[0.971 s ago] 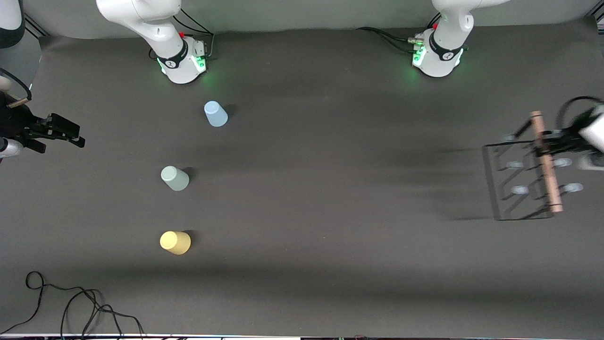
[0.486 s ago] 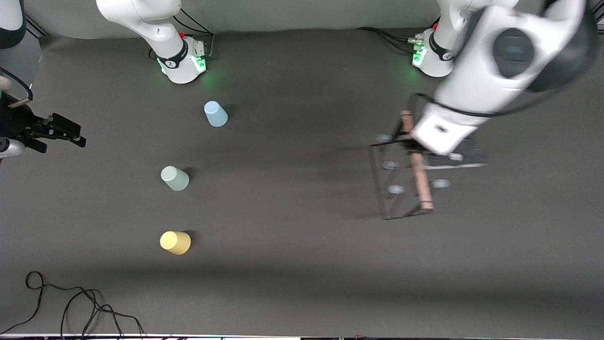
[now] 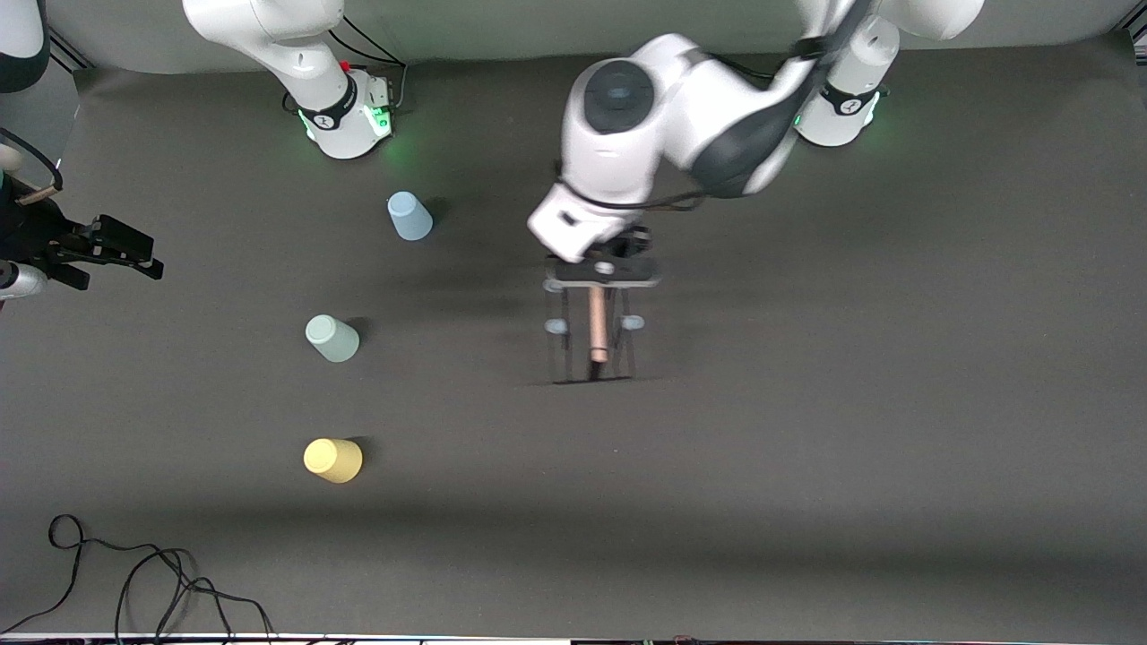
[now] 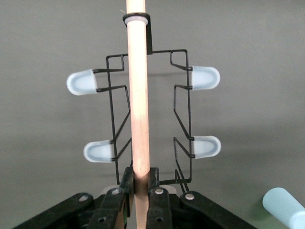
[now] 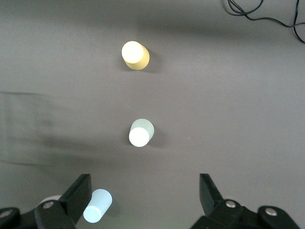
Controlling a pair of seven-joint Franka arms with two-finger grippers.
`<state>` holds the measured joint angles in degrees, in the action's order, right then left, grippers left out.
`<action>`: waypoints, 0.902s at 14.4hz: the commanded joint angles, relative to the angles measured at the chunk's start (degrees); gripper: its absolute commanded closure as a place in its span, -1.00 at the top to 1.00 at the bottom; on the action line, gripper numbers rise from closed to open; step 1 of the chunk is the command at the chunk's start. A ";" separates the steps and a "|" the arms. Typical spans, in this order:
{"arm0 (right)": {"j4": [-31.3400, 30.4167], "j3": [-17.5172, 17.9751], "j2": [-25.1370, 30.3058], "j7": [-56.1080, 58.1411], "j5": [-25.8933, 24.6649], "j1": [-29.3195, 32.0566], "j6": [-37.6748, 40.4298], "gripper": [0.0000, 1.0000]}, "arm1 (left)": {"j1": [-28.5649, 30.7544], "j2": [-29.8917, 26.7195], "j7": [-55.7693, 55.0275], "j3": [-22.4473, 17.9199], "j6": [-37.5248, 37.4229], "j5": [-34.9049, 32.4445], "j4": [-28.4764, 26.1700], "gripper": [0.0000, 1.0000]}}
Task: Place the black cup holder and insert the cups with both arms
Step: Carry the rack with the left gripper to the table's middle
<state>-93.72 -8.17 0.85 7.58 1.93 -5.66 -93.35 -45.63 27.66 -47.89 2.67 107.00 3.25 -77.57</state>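
Observation:
My left gripper [image 3: 599, 269] is shut on the light wooden handle [image 3: 597, 330] of the black cup holder [image 3: 566, 345] and holds it upright over the middle of the table. I cannot tell if its base touches the mat. In the left wrist view the fingers [image 4: 126, 183] clamp the handle [image 4: 138, 95] between blue-capped pegs [image 4: 81, 82]. The light blue cup [image 3: 409, 216], mint cup [image 3: 332, 338] and yellow cup [image 3: 332, 460] stand upside down in a row toward the right arm's end. My right gripper [image 3: 148, 255] is open and empty, waiting high over that end; its view [image 5: 145, 195] shows the cups below.
A black cable [image 3: 134, 573] lies on the mat at the corner nearest the front camera, at the right arm's end. The dark mat [image 3: 806, 466] covers the table.
My left arm has swept the cup holder from the left arm's end of the table to the middle. The cups and the right arm have not moved.

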 commanded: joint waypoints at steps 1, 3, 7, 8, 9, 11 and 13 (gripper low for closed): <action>-2.34 -0.18 1.43 -0.46 0.26 -0.32 -0.87 1.00 | -3.67 6.69 -3.26 -1.44 0.39 -1.31 7.95 -1.00; -4.61 -0.18 1.17 -0.46 0.70 -0.32 -1.92 1.00 | -4.82 8.63 -5.63 -1.35 2.24 -3.49 7.87 -1.00; -15.06 -0.09 0.73 -0.20 0.79 -0.50 -12.44 1.00 | -5.70 11.45 -6.78 -1.35 6.90 -4.21 7.61 -1.00; -18.05 0.00 0.56 -0.20 0.79 -1.63 -16.48 1.00 | -5.70 11.89 -6.78 -1.35 6.99 -4.30 7.52 -1.00; -21.21 0.00 0.47 -0.20 0.79 -1.90 -20.43 1.00 | -5.79 11.89 -6.87 -1.35 7.08 -4.82 7.43 -1.00; -27.01 0.09 -1.02 -0.28 0.79 -2.34 -27.12 1.00 | -5.70 12.33 -6.78 -1.35 9.17 -5.88 7.26 -1.00; -33.78 0.17 -1.81 -0.20 0.88 -3.57 -36.60 1.00 | -5.70 12.59 -6.52 -1.35 10.42 -5.88 6.82 -0.23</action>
<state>-120.90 -7.86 -1.49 7.59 2.08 -7.98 -122.22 -50.15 39.70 -53.10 2.35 116.84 -1.44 -72.33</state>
